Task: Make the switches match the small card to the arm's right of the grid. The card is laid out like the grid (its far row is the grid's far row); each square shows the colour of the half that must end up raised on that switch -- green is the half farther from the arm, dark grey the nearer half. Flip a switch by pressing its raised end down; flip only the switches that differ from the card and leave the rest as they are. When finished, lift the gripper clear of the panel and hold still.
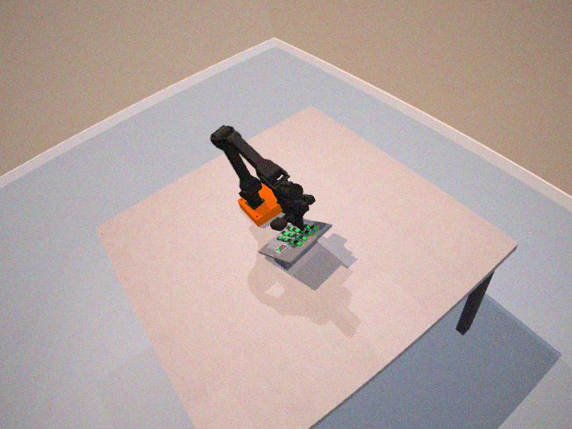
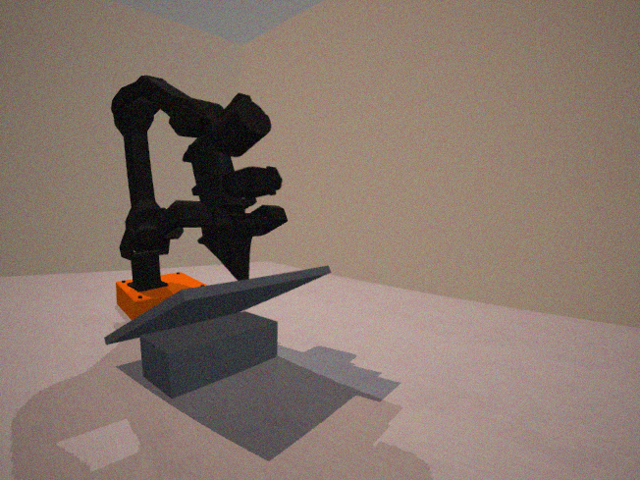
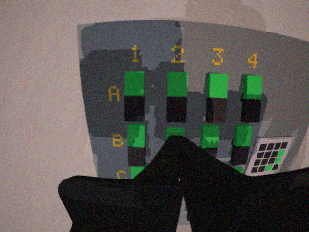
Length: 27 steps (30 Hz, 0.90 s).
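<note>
The tilted grey panel carries rows of green and dark switches. In the wrist view, row A shows switches A1, A2, A3 and A4; row B is partly visible and the lower rows are mostly hidden behind the fingers. The card shows three green squares toward its right and near side, the rest dark. My gripper is shut and empty, its tips over switch B2, at or just above the panel; contact cannot be told.
The panel rests on a grey block on the pale table. The orange arm base stands close behind the panel's near side. The panel's far edge rises higher than its near edge. Arm shadows fall across the panel and table.
</note>
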### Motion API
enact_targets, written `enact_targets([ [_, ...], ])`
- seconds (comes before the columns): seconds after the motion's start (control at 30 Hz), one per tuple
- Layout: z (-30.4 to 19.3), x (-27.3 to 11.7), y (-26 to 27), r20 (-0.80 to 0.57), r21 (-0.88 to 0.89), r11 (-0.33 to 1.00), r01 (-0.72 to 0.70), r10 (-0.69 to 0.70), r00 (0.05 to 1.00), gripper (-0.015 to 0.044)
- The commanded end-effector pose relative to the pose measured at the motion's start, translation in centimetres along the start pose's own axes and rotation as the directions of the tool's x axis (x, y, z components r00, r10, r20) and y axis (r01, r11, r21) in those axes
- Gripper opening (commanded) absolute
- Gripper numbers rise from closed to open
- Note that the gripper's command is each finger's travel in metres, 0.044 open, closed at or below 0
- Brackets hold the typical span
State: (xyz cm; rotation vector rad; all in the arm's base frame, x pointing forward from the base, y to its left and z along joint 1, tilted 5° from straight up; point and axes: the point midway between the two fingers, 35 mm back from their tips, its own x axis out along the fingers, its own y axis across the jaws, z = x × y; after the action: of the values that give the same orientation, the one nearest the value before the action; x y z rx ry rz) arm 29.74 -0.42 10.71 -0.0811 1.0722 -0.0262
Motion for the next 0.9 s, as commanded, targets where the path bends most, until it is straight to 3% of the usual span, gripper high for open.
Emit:
enact_targets([
  [0.0,-0.06,0.16,0.01,-0.003,-0.002,1.000,0.000,0.000,1.000,0.0000],
  [0.87,-0.05,0.50,0.01,-0.003,-0.002,1.000,0.000,0.000,1.000,0.0000],
])
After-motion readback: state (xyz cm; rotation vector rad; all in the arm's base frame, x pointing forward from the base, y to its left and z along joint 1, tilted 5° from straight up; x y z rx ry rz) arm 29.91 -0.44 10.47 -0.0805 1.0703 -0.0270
